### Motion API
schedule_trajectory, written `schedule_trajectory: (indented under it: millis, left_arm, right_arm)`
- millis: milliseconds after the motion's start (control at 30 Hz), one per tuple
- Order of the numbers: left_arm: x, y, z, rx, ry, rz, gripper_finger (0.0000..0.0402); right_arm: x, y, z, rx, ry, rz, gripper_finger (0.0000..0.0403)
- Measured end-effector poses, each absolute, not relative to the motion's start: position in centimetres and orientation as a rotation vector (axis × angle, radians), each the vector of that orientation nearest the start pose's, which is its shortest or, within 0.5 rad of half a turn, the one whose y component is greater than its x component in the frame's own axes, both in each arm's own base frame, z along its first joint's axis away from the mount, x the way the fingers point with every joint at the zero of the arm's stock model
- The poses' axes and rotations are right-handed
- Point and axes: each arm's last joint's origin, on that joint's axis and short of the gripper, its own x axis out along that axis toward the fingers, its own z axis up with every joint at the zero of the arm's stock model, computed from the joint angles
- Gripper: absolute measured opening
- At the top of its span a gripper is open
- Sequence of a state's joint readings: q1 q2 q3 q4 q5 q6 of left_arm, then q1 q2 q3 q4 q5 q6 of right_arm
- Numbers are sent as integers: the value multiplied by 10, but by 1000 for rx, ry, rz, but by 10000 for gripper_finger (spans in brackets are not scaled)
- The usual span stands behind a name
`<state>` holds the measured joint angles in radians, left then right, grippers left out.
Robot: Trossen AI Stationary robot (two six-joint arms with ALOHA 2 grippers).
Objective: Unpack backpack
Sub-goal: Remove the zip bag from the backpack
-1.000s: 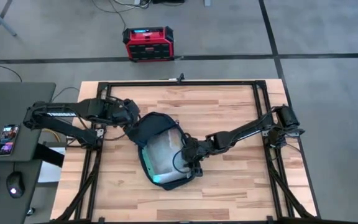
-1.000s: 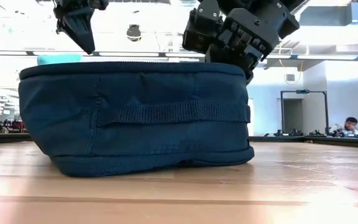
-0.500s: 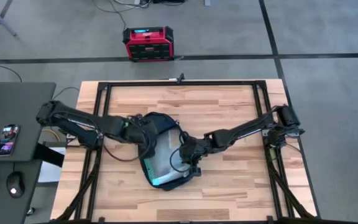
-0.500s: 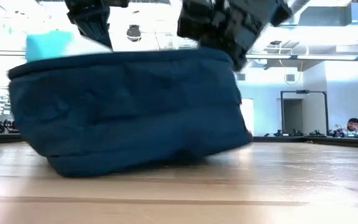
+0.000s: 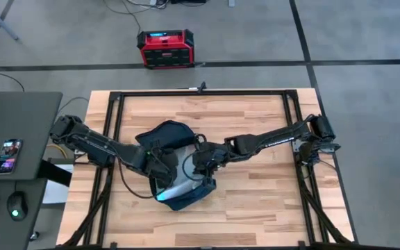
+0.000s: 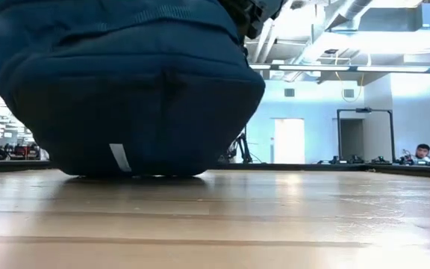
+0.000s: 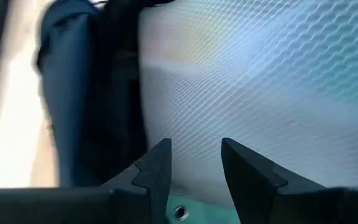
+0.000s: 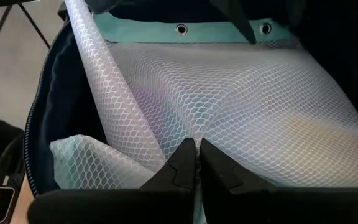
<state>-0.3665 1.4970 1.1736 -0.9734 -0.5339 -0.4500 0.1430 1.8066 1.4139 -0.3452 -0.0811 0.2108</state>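
Your left gripper (image 7: 194, 163) sits parted inside the backpack (image 5: 165, 133), over the white mesh bag (image 8: 229, 112); your right gripper (image 8: 196, 163) pinches that mesh.

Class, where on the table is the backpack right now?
In the high view the backpack lies open near the middle of the wooden table, slightly left of centre, with the left gripper and right gripper reaching into it.

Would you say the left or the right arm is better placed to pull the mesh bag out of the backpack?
Probably right: the right gripper is shut on the mesh bag inside the backpack; the left gripper is open.
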Motion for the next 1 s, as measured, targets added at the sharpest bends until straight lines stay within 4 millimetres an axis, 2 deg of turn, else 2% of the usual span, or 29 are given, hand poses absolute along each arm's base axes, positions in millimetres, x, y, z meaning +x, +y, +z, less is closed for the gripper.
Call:
schedule_trajectory:
  millis: [133,300,500,667,867,1000]
  left_arm:
    - [254,-85,261,201,1085,467,125]
    - [244,-89,276,146,1016,441,125]
    - [229,-100,303,-10,862,322,125]
    - [226,-121,324,-83,709,101,125]
    - [234,-141,313,-78,711,53,125]
    - [247,-145,294,-19,716,198,125]
  right_arm:
    - [394,55,266,182,747,127,0]
    - [391,50,268,183,766,114,0]
    - [392,39,266,172,775,95,0]
    - [395,26,268,160,741,71,0]
    - [399,9,271,171,689,37,0]
    - [399,6,271,154,693,36,0]
